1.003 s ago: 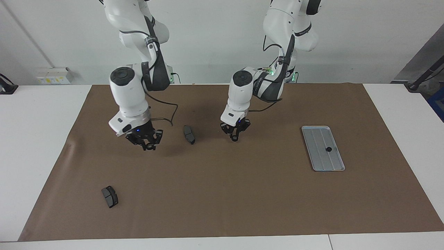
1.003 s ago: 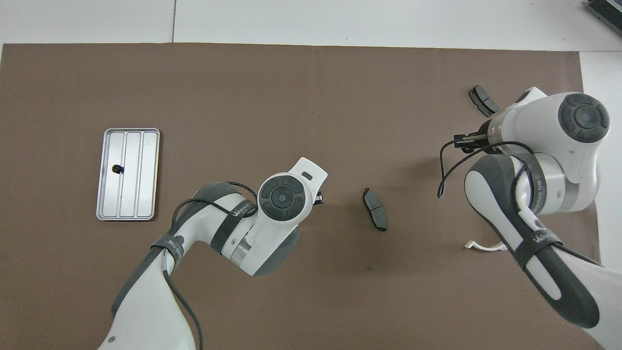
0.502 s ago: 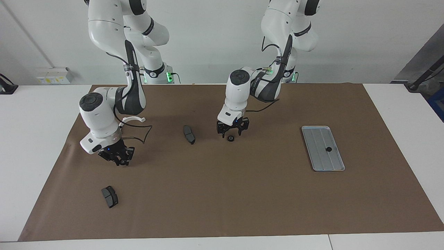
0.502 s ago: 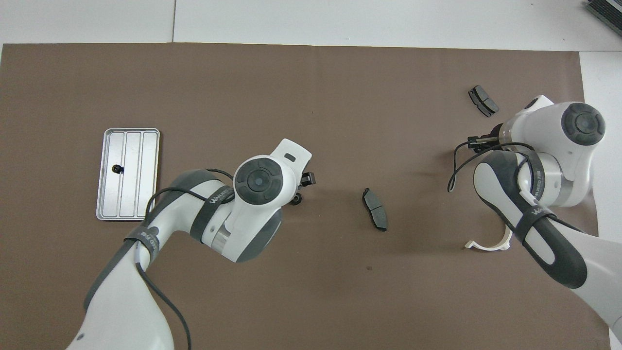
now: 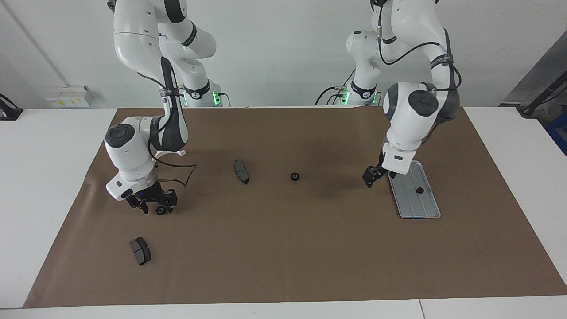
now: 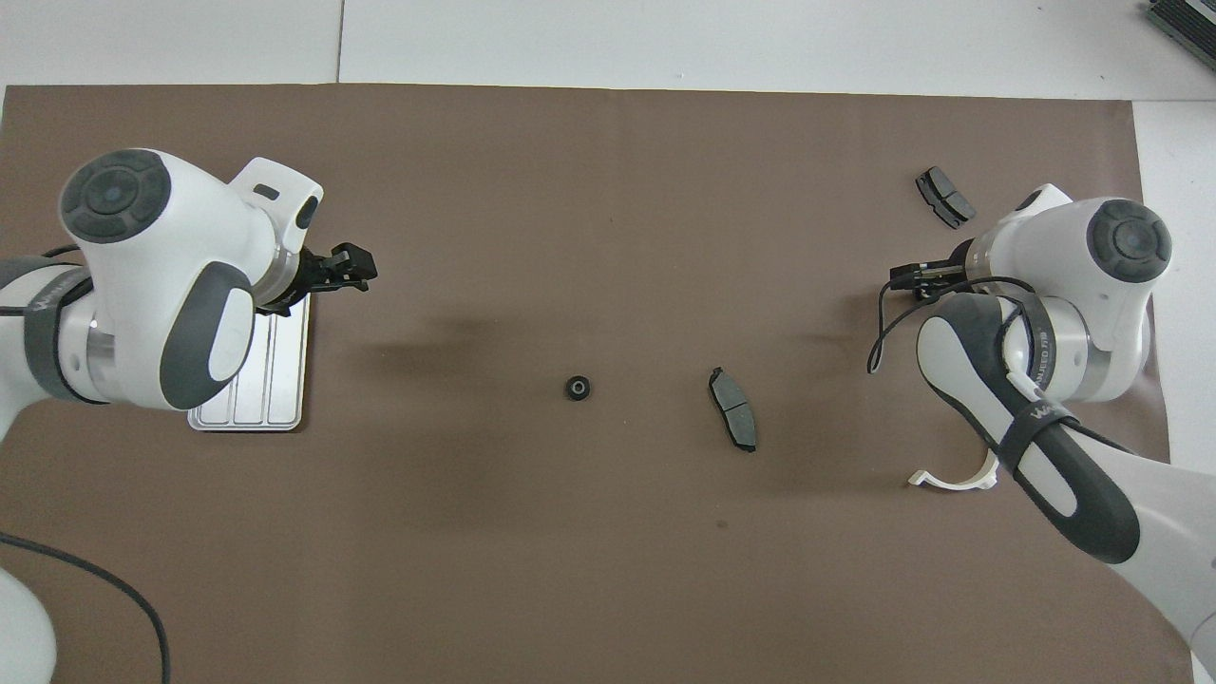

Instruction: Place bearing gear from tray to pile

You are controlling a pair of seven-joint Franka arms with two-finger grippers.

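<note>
The silver grooved tray lies toward the left arm's end of the brown mat, with one small black bearing gear in it. My left gripper hangs open and empty well above the mat beside the tray's edge. The left arm hides most of the tray in the overhead view. The pile is only two loose black gears, far apart. One gear lies alone mid-mat. The other gear lies right under my right gripper, which stands open low over the mat.
One dark grey curved pad lies mid-mat, between the lone gear and the right arm. A second pad lies farther from the robots than the right gripper. A white half-ring lies near the right arm's base.
The left gripper opened, left a gear at the mat's middle and swung over to the tray. The right arm moved toward its own end, lowered and opened over a gear.
</note>
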